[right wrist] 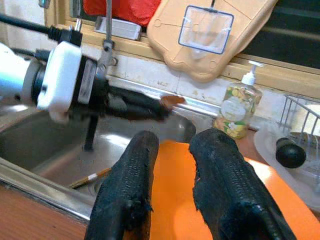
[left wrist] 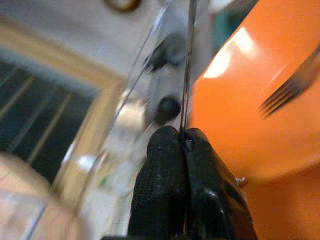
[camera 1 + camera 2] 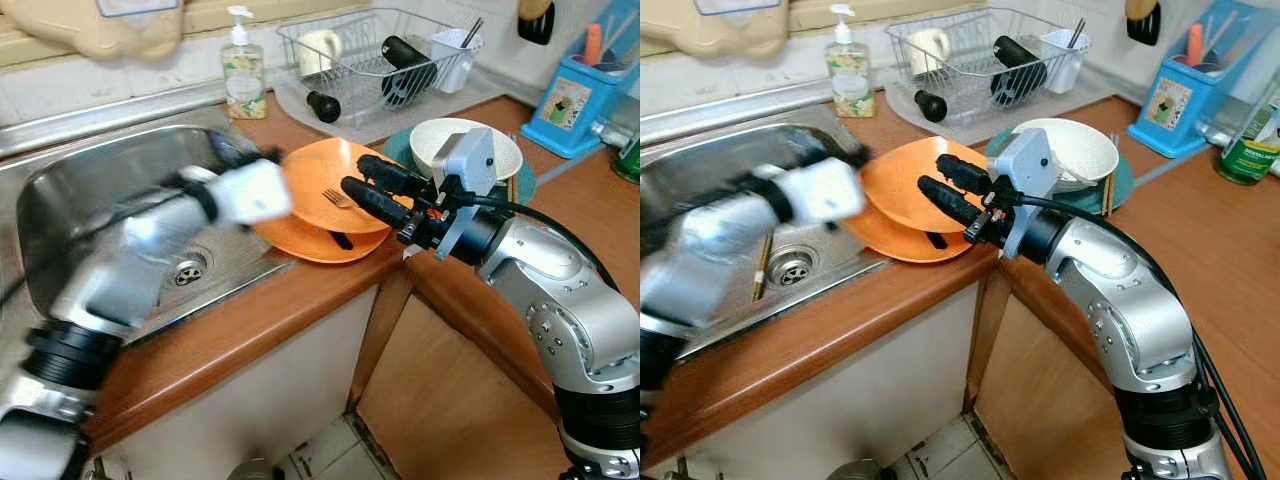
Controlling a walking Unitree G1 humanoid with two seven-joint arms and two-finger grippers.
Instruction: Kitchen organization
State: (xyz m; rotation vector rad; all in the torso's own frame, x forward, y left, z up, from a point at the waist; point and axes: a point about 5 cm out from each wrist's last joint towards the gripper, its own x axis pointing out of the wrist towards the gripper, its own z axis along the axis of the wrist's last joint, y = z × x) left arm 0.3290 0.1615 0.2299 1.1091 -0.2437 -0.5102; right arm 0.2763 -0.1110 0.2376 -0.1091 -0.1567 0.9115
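Looking down, I see the steel sink (image 3: 60, 190) beside two stacked orange plates (image 3: 330, 190) at the counter edge. My left gripper (image 2: 182, 145), fingers pressed together, holds a thin metal utensil clear of the top plate; my right gripper (image 3: 365, 185) hovers spread above its fork (image 3: 338, 198).

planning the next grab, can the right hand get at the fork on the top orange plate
Probably yes. The right hand hovers open just beside the fork, which lies bare on the top orange plate. The left hand holds a thin metal utensil, clear of that plate.

left arm (image 3: 150, 250): motion-blurred | lower orange plate (image 3: 300, 240): mostly hidden under upper plate (image 3: 335, 180)
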